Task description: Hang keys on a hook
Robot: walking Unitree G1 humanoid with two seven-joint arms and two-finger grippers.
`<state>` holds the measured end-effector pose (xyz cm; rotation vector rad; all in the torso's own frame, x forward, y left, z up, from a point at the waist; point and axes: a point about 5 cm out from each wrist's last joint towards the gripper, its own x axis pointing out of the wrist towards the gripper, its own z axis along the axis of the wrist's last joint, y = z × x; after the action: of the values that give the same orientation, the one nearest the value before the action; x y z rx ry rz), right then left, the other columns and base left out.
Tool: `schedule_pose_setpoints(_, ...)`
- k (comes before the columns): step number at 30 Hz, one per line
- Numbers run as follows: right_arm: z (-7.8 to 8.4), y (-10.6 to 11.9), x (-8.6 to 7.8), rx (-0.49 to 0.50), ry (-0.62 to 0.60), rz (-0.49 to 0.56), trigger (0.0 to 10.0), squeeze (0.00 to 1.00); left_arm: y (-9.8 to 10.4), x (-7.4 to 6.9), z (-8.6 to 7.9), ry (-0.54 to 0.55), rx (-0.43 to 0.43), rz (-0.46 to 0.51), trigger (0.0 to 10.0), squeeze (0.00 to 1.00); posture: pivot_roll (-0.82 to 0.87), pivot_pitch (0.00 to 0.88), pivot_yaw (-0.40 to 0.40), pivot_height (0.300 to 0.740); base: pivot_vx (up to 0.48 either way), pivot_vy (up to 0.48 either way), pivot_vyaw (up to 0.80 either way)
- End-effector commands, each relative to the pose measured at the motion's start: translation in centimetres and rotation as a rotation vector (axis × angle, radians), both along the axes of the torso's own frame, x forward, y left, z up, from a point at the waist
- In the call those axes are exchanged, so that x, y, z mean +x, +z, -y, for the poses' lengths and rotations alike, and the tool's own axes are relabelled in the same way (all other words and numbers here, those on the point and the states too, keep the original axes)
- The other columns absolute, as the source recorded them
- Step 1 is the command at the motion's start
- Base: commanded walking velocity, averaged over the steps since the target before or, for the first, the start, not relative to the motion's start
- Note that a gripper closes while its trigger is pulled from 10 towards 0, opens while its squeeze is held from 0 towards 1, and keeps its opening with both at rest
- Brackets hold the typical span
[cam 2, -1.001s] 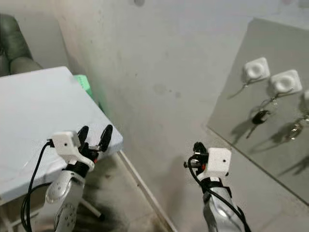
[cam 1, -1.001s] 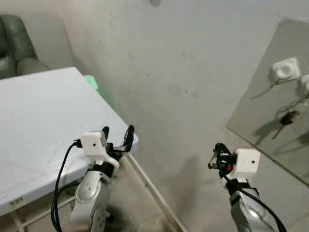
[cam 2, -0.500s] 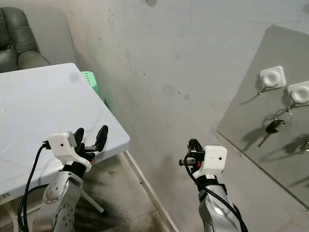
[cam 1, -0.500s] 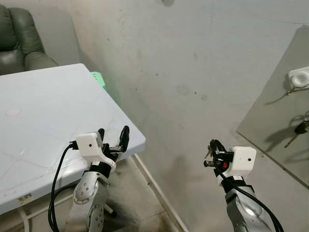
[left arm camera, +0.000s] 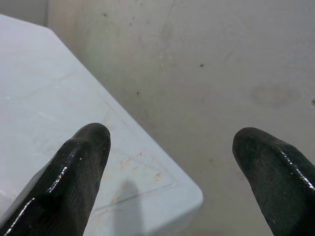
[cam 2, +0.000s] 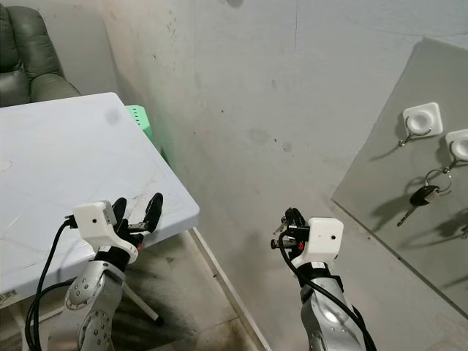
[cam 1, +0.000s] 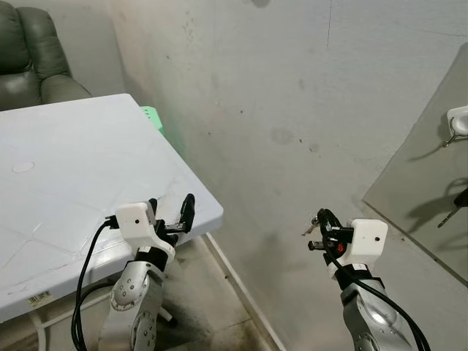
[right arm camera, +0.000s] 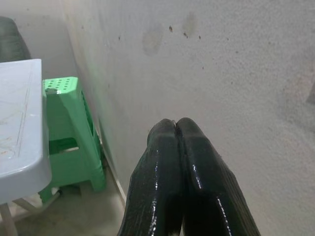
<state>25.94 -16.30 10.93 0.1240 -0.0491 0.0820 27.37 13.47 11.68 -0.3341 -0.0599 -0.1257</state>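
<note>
You've got two hands up front, the left hand with its fingers apart and the right hand pressed together. Count one white desk, one green stool and one dark armchair. On the board you can see two white hooks and one key hanging.

The table stands on the left, beside the wall. An armchair is behind it. A board with hooks leans on the right.
</note>
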Motion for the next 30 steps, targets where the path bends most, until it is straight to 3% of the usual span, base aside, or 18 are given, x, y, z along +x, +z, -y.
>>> schedule_pose_setpoints(1, 0.1, 0.4, -0.1, 0.007, 0.002, 0.010, 10.0, 0.00, 0.3, -0.2, 0.6, -0.005, -0.006, 0.003, 10.0, 0.00, 0.03, 0.029, -0.093, 0.740, 0.000, 0.000, 0.00)
schedule_pose_setpoints(7, 0.2, -0.6, -1.3, 0.015, -0.010, -0.037, 10.0, 0.00, -0.7, -1.6, 0.5, -0.035, 0.034, -0.031, 10.0, 0.00, 0.03, 0.052, -0.091, 0.740, 0.000, 0.000, 0.00)
schedule_pose_setpoints(20, -0.2, -0.8, -1.6, 0.023, -0.006, -0.047, 10.0, 0.00, -0.6, -1.6, 0.3, -0.040, 0.026, -0.059, 10.0, 0.00, 0.03, 0.049, -0.085, 0.740, 0.000, 0.000, 0.00)
schedule_pose_setpoints(30, -0.2, -0.7, -1.6, 0.023, -0.001, -0.046, 10.0, 0.00, -0.5, -1.5, 0.5, -0.041, 0.016, -0.061, 10.0, 0.00, 0.03, 0.038, -0.088, 0.740, -0.249, 0.000, 0.00)
